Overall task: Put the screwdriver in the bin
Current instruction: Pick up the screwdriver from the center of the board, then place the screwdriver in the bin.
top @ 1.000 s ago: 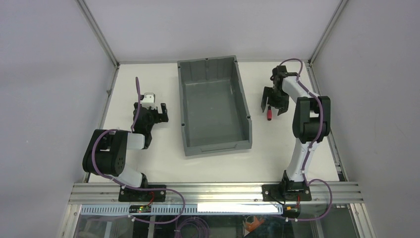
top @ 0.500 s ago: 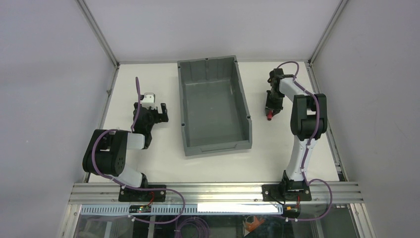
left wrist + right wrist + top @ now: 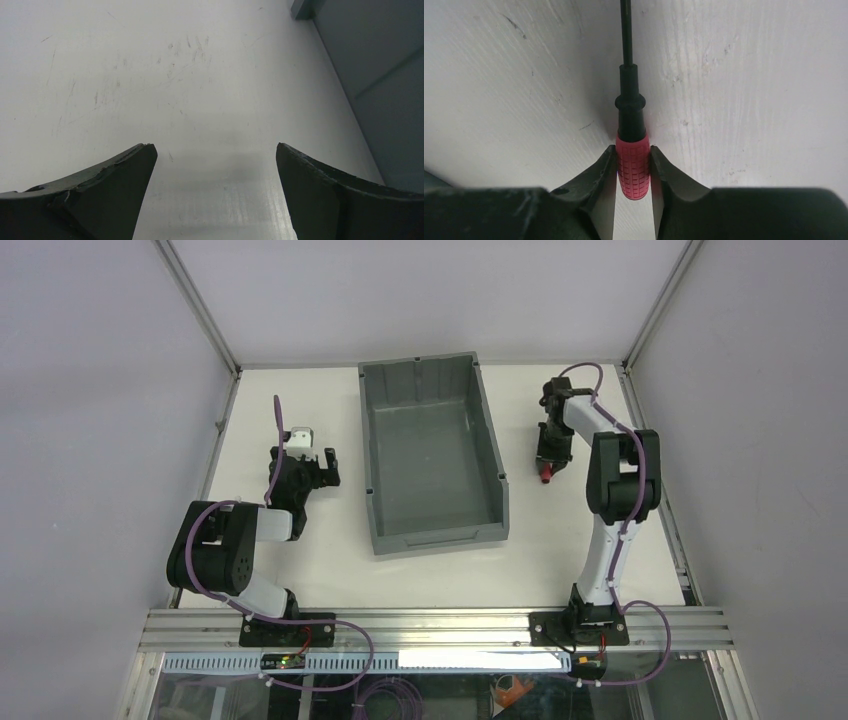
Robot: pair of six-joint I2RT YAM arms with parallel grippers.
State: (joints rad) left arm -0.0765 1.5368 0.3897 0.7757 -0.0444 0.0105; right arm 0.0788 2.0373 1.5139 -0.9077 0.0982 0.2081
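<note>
"What's left of the bin?"

"The left gripper, its fingers spread wide over the table, holding nothing."

"And right of the bin?"

"The right gripper is clenched on the screwdriver, pinching its red handle low at the table, outside the bin."

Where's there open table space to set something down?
Free: the table strip between the bin and the near edge, and the bin's inside. Crowded: right of the bin, where the right pincer clamps the screwdriver; the left pincer stands open opposite.
</note>
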